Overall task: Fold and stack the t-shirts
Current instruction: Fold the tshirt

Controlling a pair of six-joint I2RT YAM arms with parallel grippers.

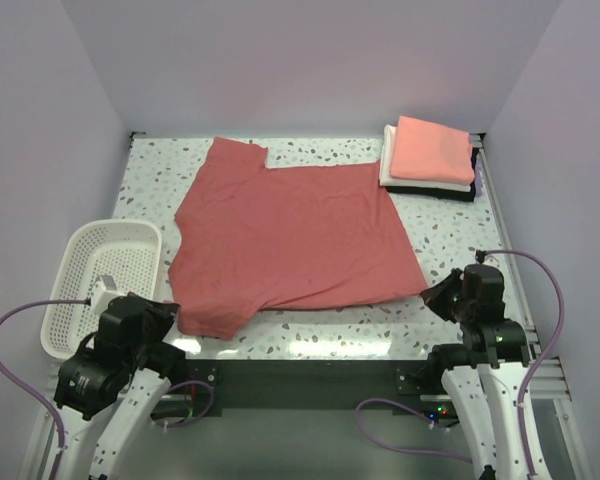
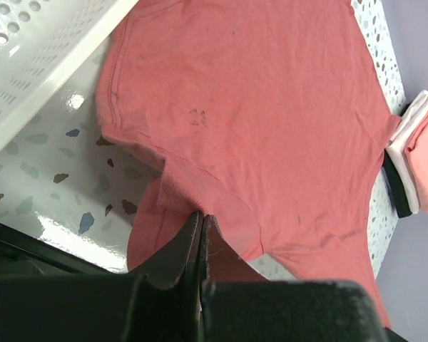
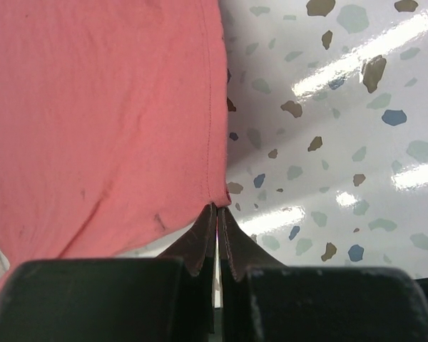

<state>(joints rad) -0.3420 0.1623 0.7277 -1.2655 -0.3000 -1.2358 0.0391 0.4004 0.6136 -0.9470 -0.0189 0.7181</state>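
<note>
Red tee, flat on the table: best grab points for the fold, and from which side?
On the red t-shirt, take the near edge from the arms' side: hem corner for the right gripper, near sleeve for the left gripper. It lies flat and sideways, hem to the right, so only the edges give a pinch. Both are shut there now.

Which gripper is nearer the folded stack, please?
Right. The right gripper pinches the red shirt at its near right corner, same side as the stack; the left gripper is by the basket.
</note>
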